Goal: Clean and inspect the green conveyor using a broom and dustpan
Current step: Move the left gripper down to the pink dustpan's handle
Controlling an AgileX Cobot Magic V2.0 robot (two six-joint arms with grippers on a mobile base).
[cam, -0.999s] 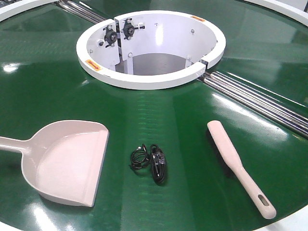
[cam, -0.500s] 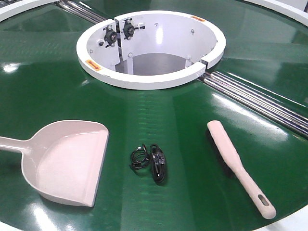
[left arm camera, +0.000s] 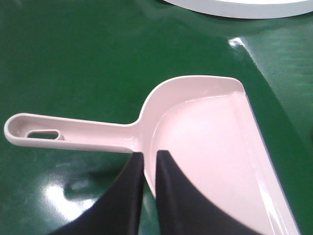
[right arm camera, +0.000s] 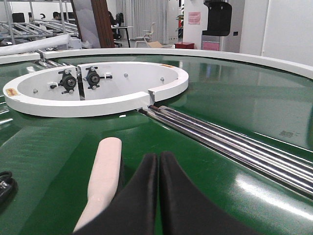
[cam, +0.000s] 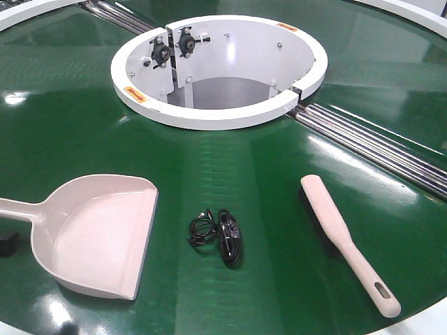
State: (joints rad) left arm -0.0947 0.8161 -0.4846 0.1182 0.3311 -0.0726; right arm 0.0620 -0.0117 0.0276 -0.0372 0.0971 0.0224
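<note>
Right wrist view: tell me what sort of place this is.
Probably an industrial lab or workshop. A large green conveyor with a white hub and metal rails fills the foreground; behind it are racks, a desk with a chair, and a person.

The green conveyor (cam: pixel 251 160) carries the dustpan (cam: pixel 98 234), a small black coiled cable (cam: pixel 218 236) and the broom (cam: pixel 347 242).

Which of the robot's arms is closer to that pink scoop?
Left. Its end effector hovers to the near left of the dustpan, pointing toward where handle meets scoop. The right end effector is over by the broom, far across the green conveyor.
</note>
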